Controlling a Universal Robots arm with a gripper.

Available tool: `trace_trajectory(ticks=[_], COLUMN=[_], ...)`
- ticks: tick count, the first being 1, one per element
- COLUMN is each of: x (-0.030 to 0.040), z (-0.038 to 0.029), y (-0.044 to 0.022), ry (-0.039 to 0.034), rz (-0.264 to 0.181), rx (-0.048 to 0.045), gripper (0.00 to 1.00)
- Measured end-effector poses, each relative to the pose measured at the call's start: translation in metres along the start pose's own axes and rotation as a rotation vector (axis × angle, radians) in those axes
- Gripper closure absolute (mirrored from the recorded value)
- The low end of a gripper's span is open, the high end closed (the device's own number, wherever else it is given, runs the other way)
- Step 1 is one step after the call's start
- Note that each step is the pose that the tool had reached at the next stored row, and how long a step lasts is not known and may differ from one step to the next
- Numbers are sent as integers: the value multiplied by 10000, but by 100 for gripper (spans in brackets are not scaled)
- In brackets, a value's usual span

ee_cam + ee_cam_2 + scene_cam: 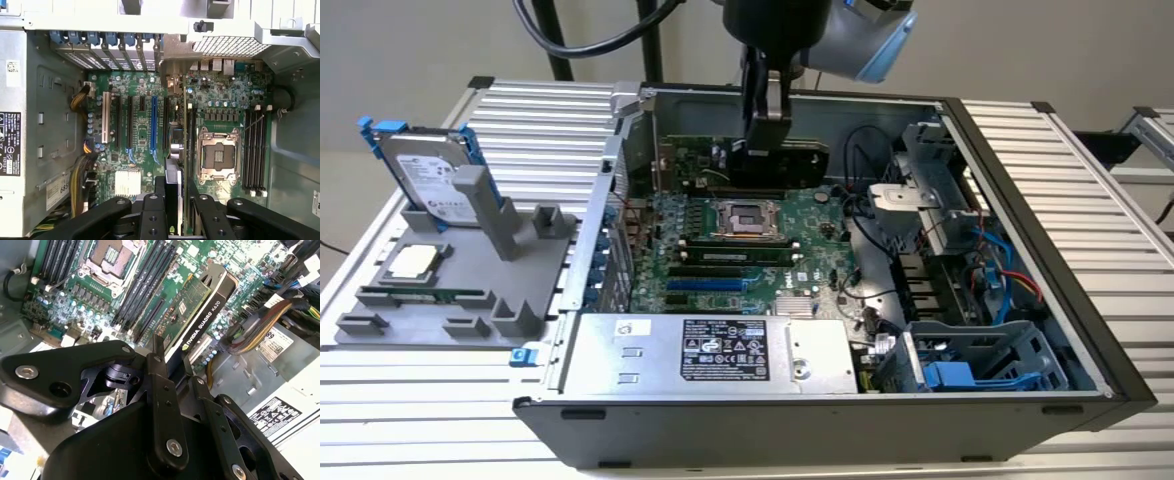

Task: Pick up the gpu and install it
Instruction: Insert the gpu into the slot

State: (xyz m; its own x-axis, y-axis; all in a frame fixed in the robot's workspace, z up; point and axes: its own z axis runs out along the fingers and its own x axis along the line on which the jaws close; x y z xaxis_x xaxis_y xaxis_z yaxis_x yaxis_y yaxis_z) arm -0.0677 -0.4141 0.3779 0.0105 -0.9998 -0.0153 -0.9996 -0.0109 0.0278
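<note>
1. One gripper (767, 135) hangs from the arm inside the open computer case (720, 430). Its fingers (156, 372) are clamped on the gpu (781, 160), so the card is lifted but not seated.
2. The gpu is carried on edge, above the motherboard (821, 265). As far as I can judge it touches no slot. In the second wrist view it reaches away from the gripper, black cooler on one face and green board on the other.
3. Its long axis runs from the exterior view's left to its right, parallel with the expansion slots, among them the blue slot (707, 285).
4. In the exterior view the card appears over the far part of the board, beyond the CPU socket (750, 217), and the slots lie on the near side of that socket.
5. In the first wrist view the card's thin edge falls between the blue slot and the CPU socket, just beside the blue slot.
6. I judge that the gap left is sideways across the card's thickness, and downward, with little or no turning.
</note>
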Motion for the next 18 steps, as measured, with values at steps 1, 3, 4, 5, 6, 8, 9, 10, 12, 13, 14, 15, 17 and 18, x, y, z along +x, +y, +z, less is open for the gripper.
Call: trace_trajectory(ticks=[1, 3, 4, 5, 6, 8, 9, 10, 12, 13, 14, 15, 17, 18], x=[0, 0, 0, 0, 0, 0, 0, 0, 1, 1, 1, 1, 1, 1], z=[7, 14, 16, 19, 21, 21, 22, 27, 37, 43, 49, 55, 64, 69], y=[0, -1, 0, -1, 0, -1, -1, -1, -1, -2, -2, -2, -2, -2], ry=[0, 2, 3, 1, 1, 1, 0, -2, 5, 10, 14, 18, 26, 29], rz=[0, 0, 0, 0, 1, 0, 0, 0, 0, 0, 0, -1, 1, 1], rx=[0, -1, -2, 0, 0, -1, 0, 1, 0, 0, 0, 0, 0, 0], gripper=[100, 100, 100, 100, 100, 100, 100, 100, 100, 100, 100, 100, 100, 100])
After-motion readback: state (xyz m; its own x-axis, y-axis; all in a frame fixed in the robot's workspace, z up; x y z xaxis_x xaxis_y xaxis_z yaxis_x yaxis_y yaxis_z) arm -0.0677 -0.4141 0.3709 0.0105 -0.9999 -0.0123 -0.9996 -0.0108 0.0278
